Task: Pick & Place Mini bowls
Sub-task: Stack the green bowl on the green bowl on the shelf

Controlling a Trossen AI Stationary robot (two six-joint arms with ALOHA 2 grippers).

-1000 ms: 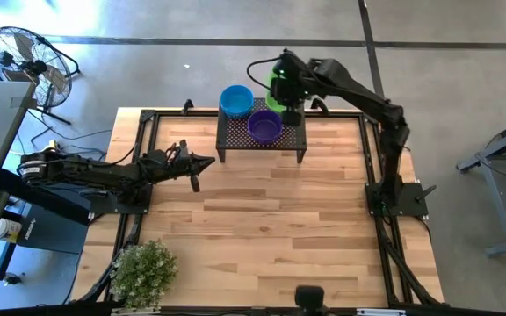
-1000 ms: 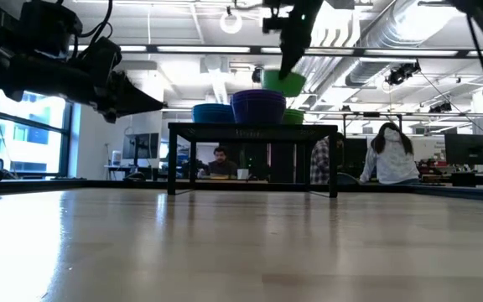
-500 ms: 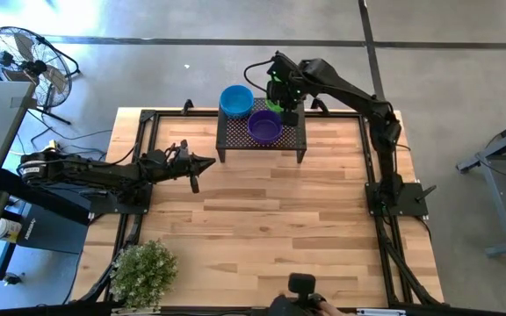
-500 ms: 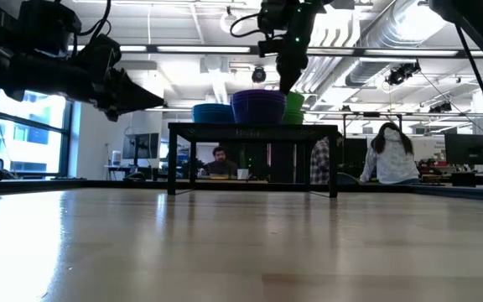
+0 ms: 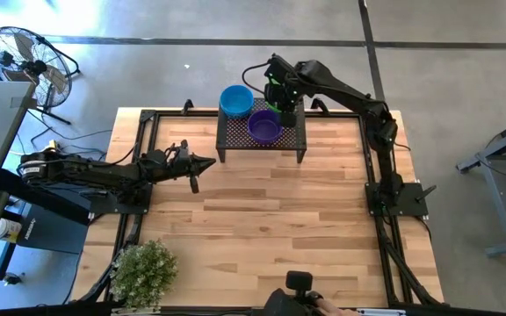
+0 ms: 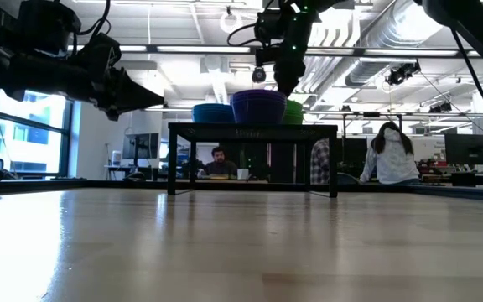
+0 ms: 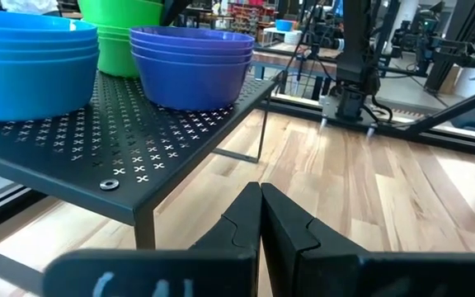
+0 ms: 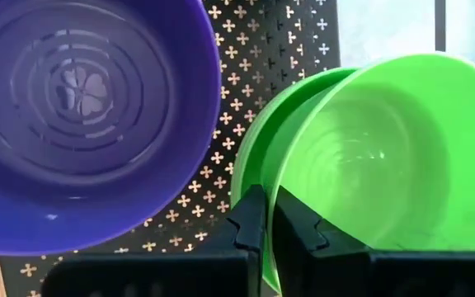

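Observation:
A black perforated rack [image 5: 235,142] stands at the table's far edge. On it rest three stacks of mini bowls: blue [image 5: 236,99], purple [image 5: 264,126] and green [image 5: 276,106]. My right gripper [image 5: 285,98] is over the green stack at the rack's far right corner, shut on the top green bowl [image 8: 378,157]. The purple stack [image 8: 81,107] sits right beside it. My left gripper [image 5: 207,162] hovers shut above the table, left of the rack and pointing at it [image 7: 261,198]. My right gripper pinches the top green bowl by its rim [image 8: 280,177], on the side nearest the purple stack. One finger [image 8: 250,219] is outside the wall and the other inside. It comes from above, pointing down. The bowl sits nested in the green stack, its rim offset from the bowl beneath [image 8: 250,161].
A potted plant [image 5: 143,270] stands at the near left corner. Black frame rails [image 5: 372,158] run along both sides of the table. Bare wood [image 5: 271,219] stretches from the rack to the near edge. People [image 6: 390,155] are in the room beyond the rack.
My right gripper came down with the green bowl, which a second ago hung clear above the rack. The bowl now sits on the green stack behind the purple one.

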